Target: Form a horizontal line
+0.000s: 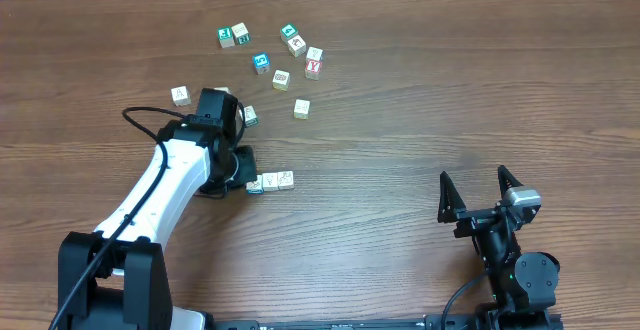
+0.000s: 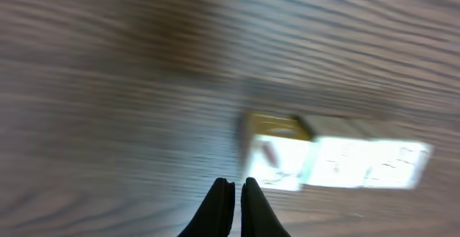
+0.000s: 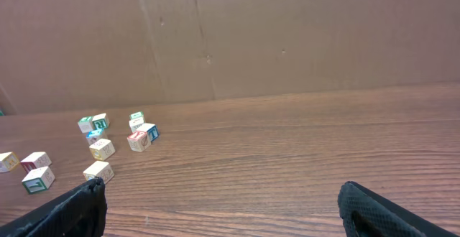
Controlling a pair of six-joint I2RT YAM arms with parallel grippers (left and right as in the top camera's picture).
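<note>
The horizontal line [image 1: 270,181] is three cubes touching in a row on the worktop [image 1: 400,120]. The left gripper [image 1: 243,174] is clenched and holds nothing, right beside the line's blue-edged end. Push softly there so the row does not bend. The right gripper [image 1: 473,175] is spread wide, far from the line.

Robotics lab bench: wood-grain table [image 1: 400,120], brown cardboard backdrop [image 3: 287,36]

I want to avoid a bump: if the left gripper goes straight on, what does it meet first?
Probably the near end cube of the horizontal line; the shut left gripper points at it, but blur leaves depth unclear.
</note>
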